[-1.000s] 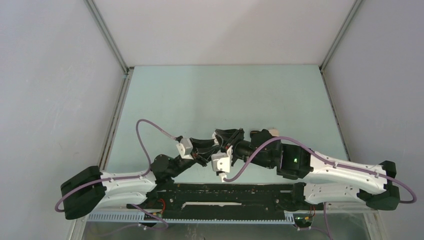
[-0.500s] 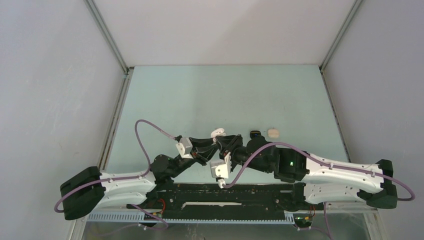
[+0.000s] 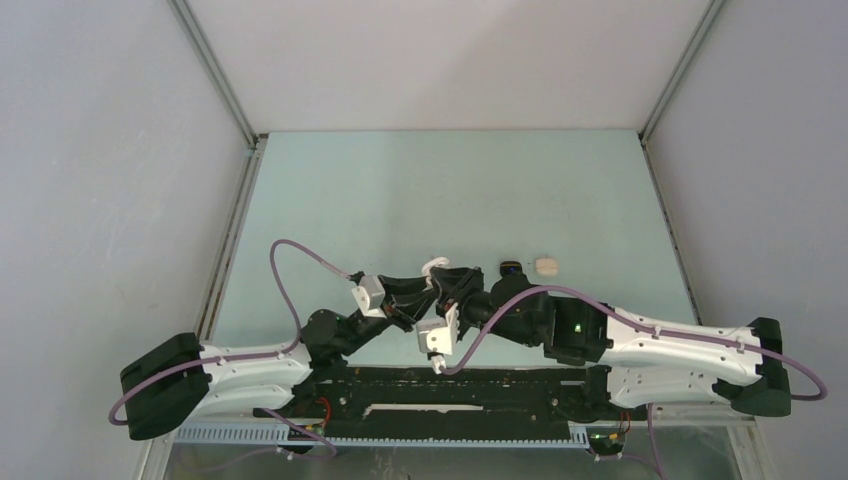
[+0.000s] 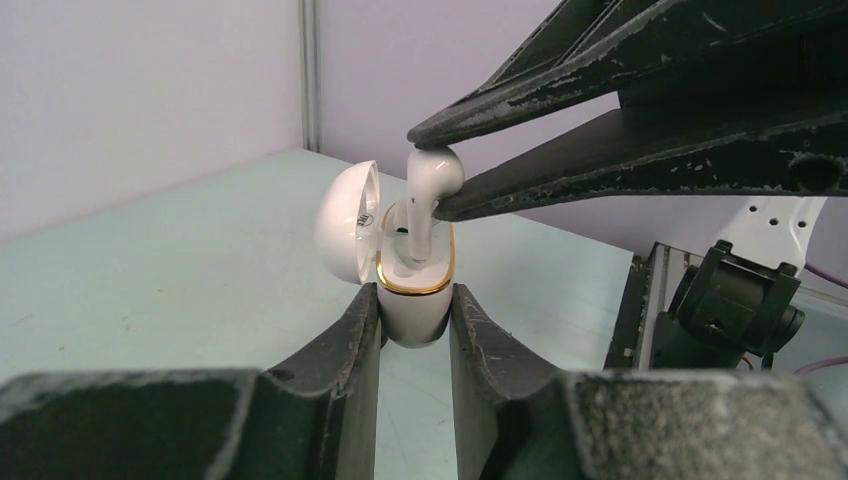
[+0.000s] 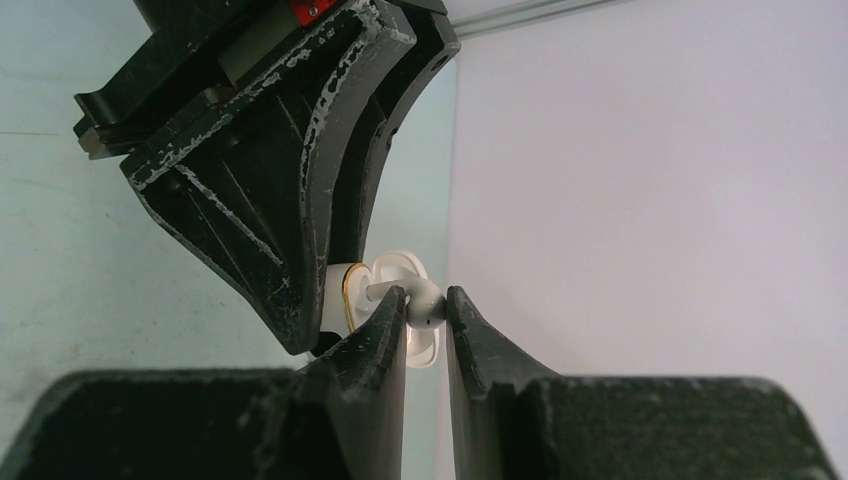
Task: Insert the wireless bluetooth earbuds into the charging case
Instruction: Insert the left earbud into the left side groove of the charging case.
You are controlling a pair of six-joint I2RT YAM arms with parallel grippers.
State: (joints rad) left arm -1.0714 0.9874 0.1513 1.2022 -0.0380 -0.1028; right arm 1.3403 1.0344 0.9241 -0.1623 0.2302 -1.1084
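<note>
A small white earbud (image 4: pixel 433 175) has its stem poking into the open white charging case (image 4: pixel 413 295), which has a gold rim and its round lid swung back.

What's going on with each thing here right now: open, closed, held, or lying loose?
white case: lid open, upright, clamped between the left jaws.
white earbud: pinched by the right jaws, stem dipping into the case, head above the rim.
left jaws: shut on the case.
right jaws: shut on the earbud.
small black item: loose on the table, too small to tell more.
small pale item: loose beside it, apart.
</note>
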